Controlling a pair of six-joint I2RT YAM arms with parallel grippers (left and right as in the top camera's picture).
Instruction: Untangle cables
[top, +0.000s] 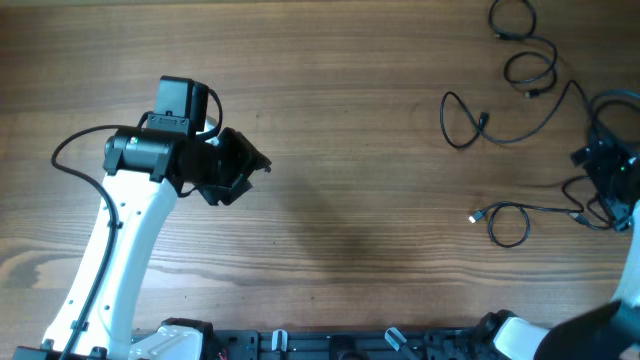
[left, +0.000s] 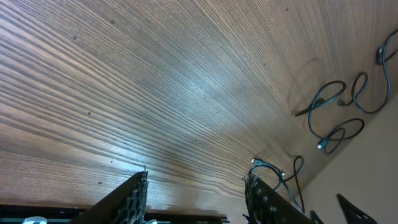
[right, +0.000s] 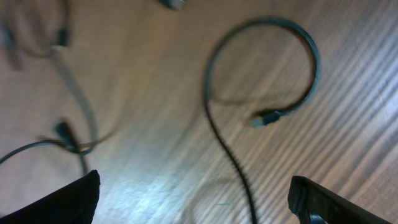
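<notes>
Eyes on the right gripper (right: 194, 186): its fingers (right: 68, 202) stand wide apart with nothing between them, well above the wood. Just ahead, toward 1 o'clock in the wrist view, a thin black cable (right: 314, 62) curls into an open hook, its small plug (right: 264, 118) tucked inside the curl. The shot is blurred, so I cannot tell whether it crosses the blurred cords (right: 81, 112) at 10 o'clock.

Over on the other side, the left gripper (left: 198, 180) has its fingers (left: 134, 199) part-way apart. It is empty too, parked well away at 9 o'clock of the table (top: 330, 100).

From above, the cables (top: 510, 140) lie spread across the 2 to 3 o'clock corner, looped but mostly separate. A white-tipped cord (top: 548, 208) lies nearest the front edge.

The smart play, I'd say: come down on a straight run beside the plug, not on the loop. Pinch lightly, then drag toward bare wood at 9 o'clock so the curl opens rather than tightens.
</notes>
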